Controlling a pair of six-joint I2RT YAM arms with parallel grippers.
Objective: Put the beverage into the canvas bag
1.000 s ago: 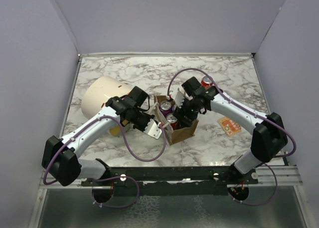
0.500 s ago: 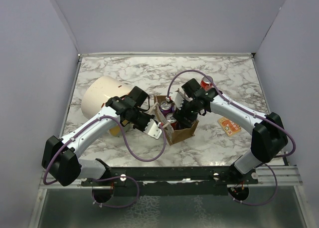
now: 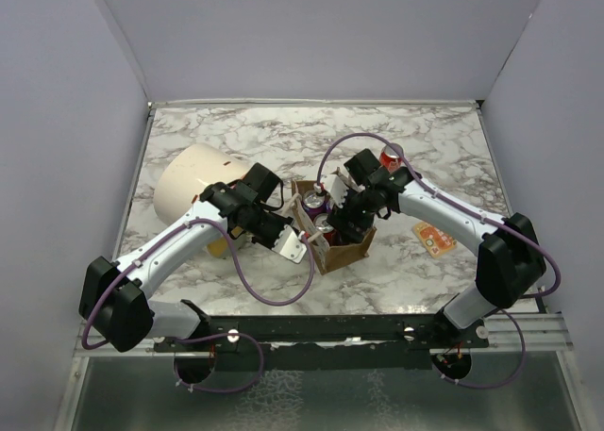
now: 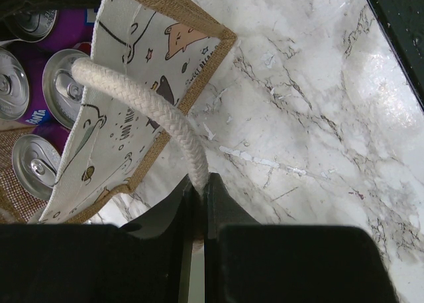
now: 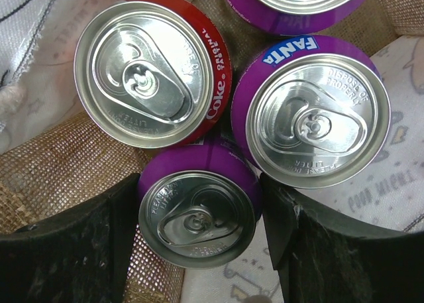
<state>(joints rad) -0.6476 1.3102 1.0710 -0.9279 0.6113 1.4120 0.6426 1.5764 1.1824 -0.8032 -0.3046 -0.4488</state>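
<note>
We count four cans in the canvas bag (image 5: 53, 177): one Coke can (image 5: 149, 74), three purple, the 2 o'clock Fanta can (image 5: 318, 121) legible; our right gripper (image 5: 197, 223) is releasing the 6 o'clock can (image 5: 197, 213), our left gripper (image 4: 197, 203) pinches a rope handle (image 4: 142, 107).

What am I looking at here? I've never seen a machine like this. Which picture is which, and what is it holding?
These are two robot arms bolted to a marble table. The wide picture looks down from above. The other two pictures come from a small camera on each wrist.

The left hand pinches the rope handle of a small bag. The right hand is inside the bag with its fingers either side of a purple can, letting it go. Next to that can are a Coke can and a Fanta can.

Also on the table are a cream cylinder, a red can and an orange packet.
</note>
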